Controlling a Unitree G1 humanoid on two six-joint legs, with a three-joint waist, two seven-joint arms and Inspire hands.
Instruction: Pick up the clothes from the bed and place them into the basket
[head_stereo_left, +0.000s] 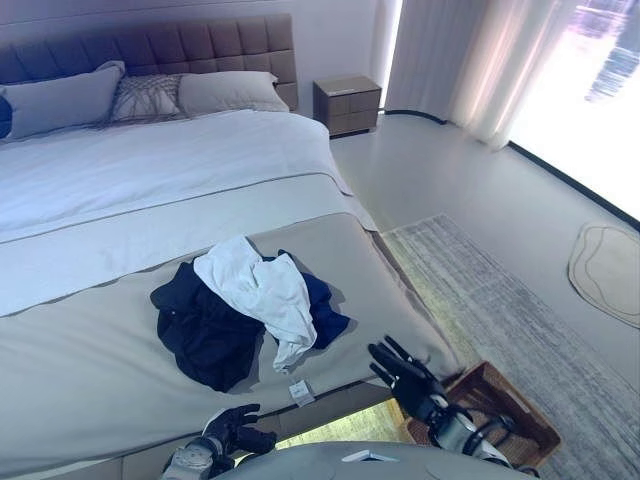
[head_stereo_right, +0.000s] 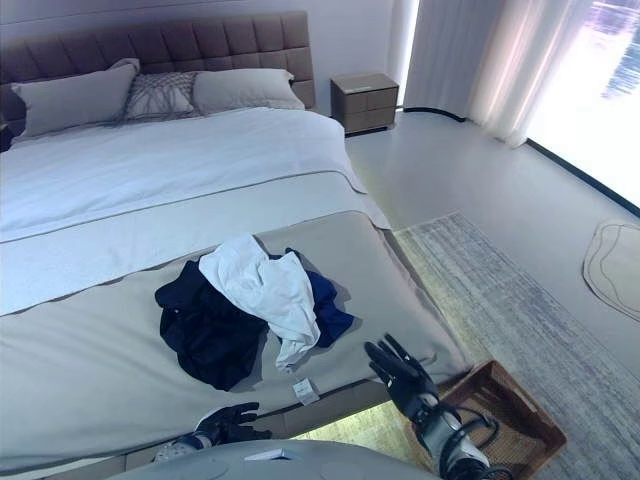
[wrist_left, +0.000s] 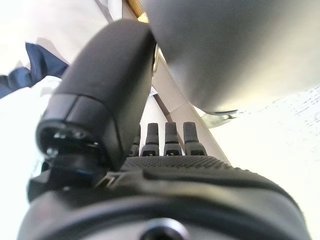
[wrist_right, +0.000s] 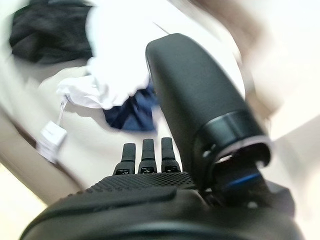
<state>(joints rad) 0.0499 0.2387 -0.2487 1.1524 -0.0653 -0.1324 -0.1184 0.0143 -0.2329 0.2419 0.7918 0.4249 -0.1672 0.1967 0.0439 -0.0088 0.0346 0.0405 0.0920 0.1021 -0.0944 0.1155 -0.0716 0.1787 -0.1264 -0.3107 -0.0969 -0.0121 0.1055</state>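
- The right hand (head_stereo_left: 405, 375) hovers over the foot corner of the bed (head_stereo_left: 90, 370), its fingers (wrist_right: 143, 152) spread and straight, holding nothing.
- The clothes lie past those fingertips, near them but apart: a white garment (head_stereo_left: 262, 292) draped over a dark navy one (head_stereo_left: 205, 335), with a brighter blue piece (head_stereo_left: 325, 310) showing at the side nearest the right hand.
- A small white tag (head_stereo_left: 301, 391) rests on the bedcover, between the pile and the bed's foot edge (it seems tied to the white garment by a thin string).
- The left hand (head_stereo_left: 235, 428) sits low by the foot edge of the bed, short of the pile; its fingers (wrist_left: 172, 137) look straight and released in its wrist view, grasping nothing.
- The basket (head_stereo_right: 510, 415), a brown woven one, stands on the floor behind and beneath the right hand, on a grey rug (head_stereo_left: 520, 300).
- Pillows (head_stereo_left: 200, 92) lie at the headboard, and a nightstand (head_stereo_left: 347, 104) stands beside it, well away from both hands.
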